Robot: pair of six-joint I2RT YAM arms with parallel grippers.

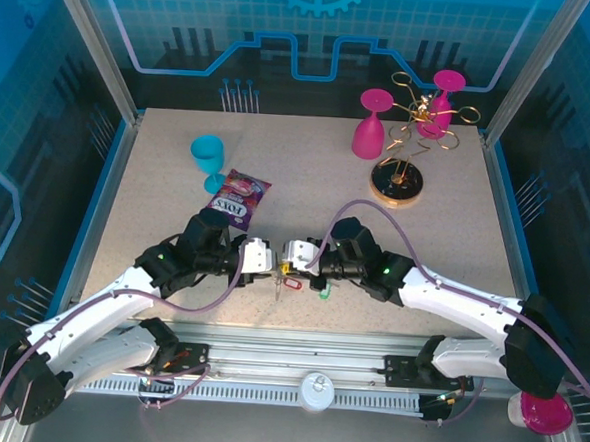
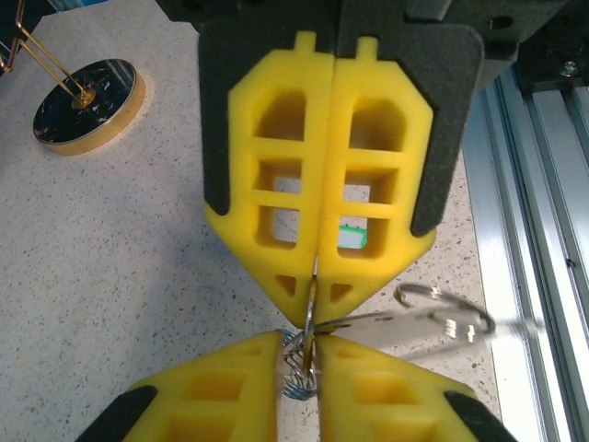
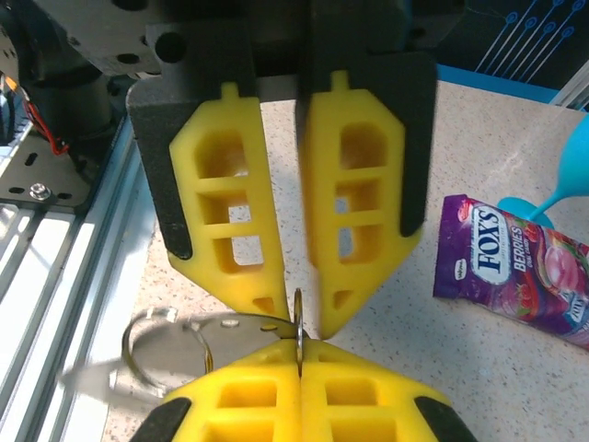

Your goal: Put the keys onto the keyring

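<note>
**Figure. Both arms met tip to tip over the near middle of the table (image 1: pixel 156 193).**

**Grip.** The right gripper (image 2: pixel 314 276) was pinched shut on a thin metal edge. This was judged to be 1 end of the keyring (image 2: pixel 442 322), whose blurred loop reached out toward the rail (image 2: pixel 543 230). The left gripper (image 3: pixel 296 313) stood only narrowly parted around the same edge and did not appear to clamp it.

**Keys.** Neither key was on the ring. The red-tagged key (image 1: pixel 291 281) lay just below the fingertips, and the green-tagged key (image 1: pixel 325 293) lay just beside the right gripper. Whether the red one rested on the table could not be told.

**Risks.**
- With 1 pinch carrying the ring by its end, the loop could pivot or slip free.
- It might then drop near the rail, where picking it up again would be awkward.
- The 2 sets of fingers were crowded together, so a small misjudgement could knock them into each other or flick a key away.

**Containers.**
- The teal cup (image 1: pixel 209 159) stood upright, with nothing seen inside.
- 1 pink goblet (image 1: pixel 371 130) stood mouth-down.
- A second pink glass (image 1: pixel 445 90) hung on the gold rack (image 1: pixel 397 184).
- The purple snack packet (image 1: pixel 238 198) lay flat and looked closed.
- The inside of a pink cup (image 1: pixel 544 412) by the right arm's base was hidden.
</note>
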